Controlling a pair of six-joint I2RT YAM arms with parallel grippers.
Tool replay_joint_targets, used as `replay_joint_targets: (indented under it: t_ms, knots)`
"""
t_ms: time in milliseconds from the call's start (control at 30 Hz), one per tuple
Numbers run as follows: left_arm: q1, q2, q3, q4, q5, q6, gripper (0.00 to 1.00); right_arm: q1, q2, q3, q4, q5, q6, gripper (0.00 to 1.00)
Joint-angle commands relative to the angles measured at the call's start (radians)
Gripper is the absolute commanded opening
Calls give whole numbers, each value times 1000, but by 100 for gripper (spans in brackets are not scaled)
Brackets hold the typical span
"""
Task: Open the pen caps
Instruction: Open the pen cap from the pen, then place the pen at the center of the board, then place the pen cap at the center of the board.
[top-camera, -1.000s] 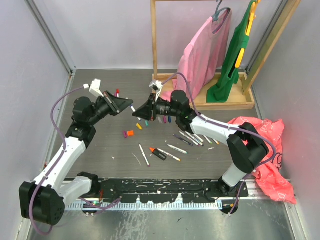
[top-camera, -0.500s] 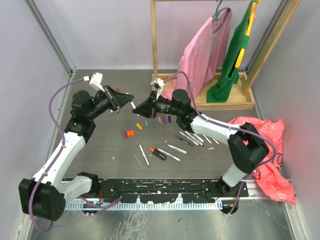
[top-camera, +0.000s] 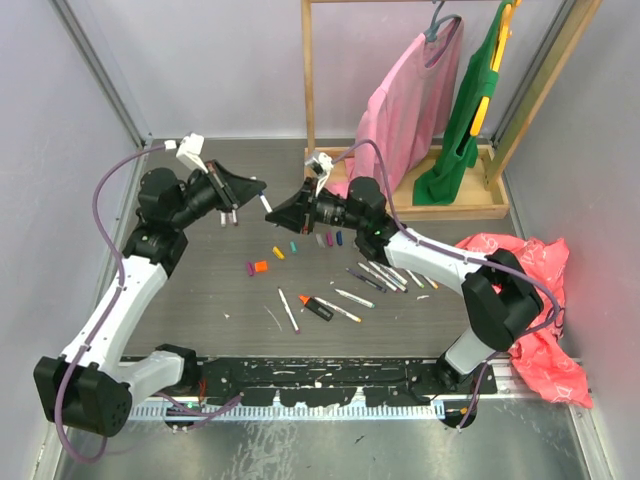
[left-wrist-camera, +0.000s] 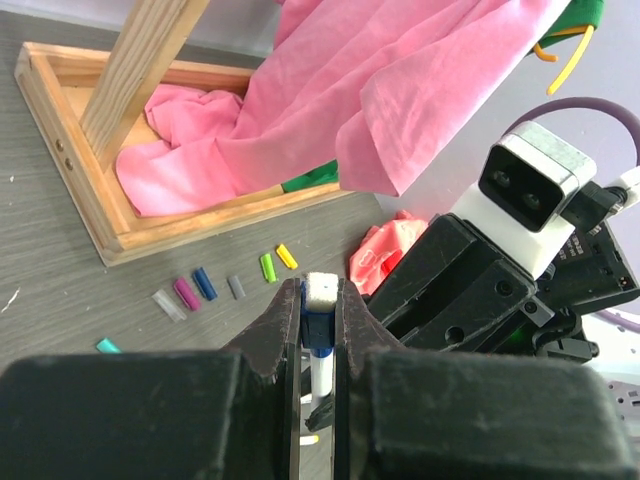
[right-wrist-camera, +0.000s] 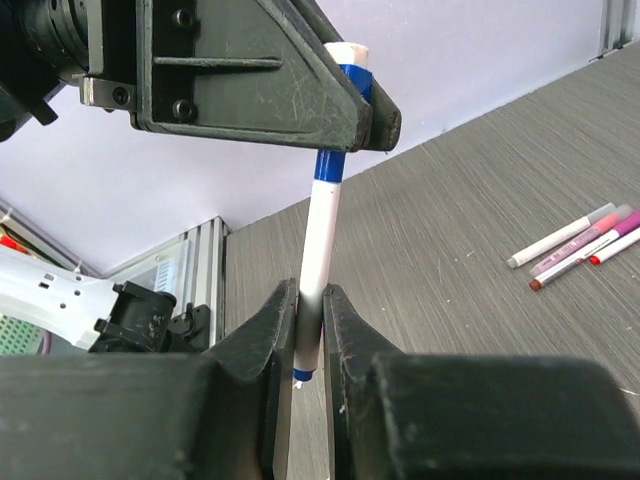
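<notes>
My left gripper and right gripper meet tip to tip above the table's far middle, with one white pen held between them. In the left wrist view the left gripper is shut on the pen's blue cap, which has a white end. In the right wrist view the right gripper is shut on the white barrel. The joint between cap and barrel shows just below the left finger. Loose caps lie in a row below; they also show in the left wrist view. More pens lie on the table.
An orange-and-black marker and a white pen lie near the front. Purple and orange caps lie to the left. A wooden rack with pink and green garments stands at the back right. A red plastic bag lies right.
Both grippers have moved toward the back of the table with the pen. The left gripper moved up, so a short white stretch of pen shows between the tips.
</notes>
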Motion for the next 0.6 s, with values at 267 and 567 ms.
replay_joint_targets:
  t_ms: [267, 567]
  knots:
    - [147, -31, 123, 560, -369, -163, 0, 33, -68, -103, -418, -419, -56, 1]
    - [147, -165, -75, 367, -290, -160, 0, -7, -109, -143, -351, -416, -3, 1]
